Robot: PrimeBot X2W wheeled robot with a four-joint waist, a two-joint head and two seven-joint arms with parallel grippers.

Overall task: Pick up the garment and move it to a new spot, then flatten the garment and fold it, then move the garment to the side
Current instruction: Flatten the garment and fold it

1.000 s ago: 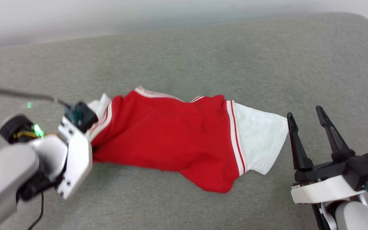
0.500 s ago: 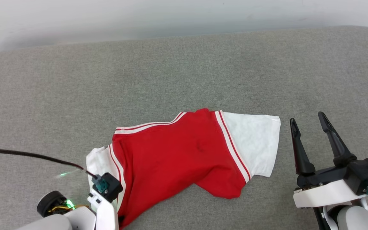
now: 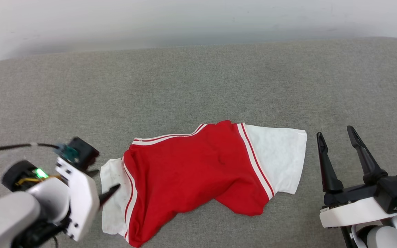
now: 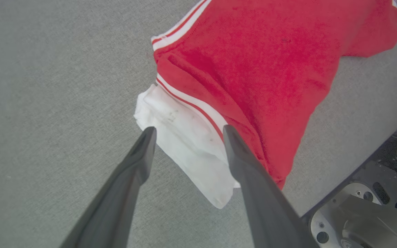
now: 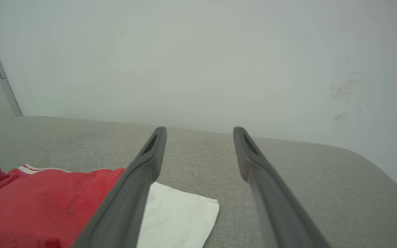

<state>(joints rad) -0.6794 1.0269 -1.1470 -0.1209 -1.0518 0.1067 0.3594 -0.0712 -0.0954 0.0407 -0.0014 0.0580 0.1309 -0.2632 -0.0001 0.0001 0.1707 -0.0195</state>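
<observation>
Garment (image 3: 191, 172) on grey, perhaps upholstered, surface (image 3: 198, 86)

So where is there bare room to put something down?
Bare: the broad grey cushion stretch between the garment and the wall. Crowded: the near edge, where the garment stretches from the left fingers almost to the right fingers.

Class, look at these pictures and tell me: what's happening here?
A two-armed robot is working on a red-and-white T-shirt, which lies rumpled on a grey cushioned surface. Its left gripper stands open over one white sleeve, gripping nothing. Its right gripper, also open, sits beside the other sleeve, not touching it.
</observation>
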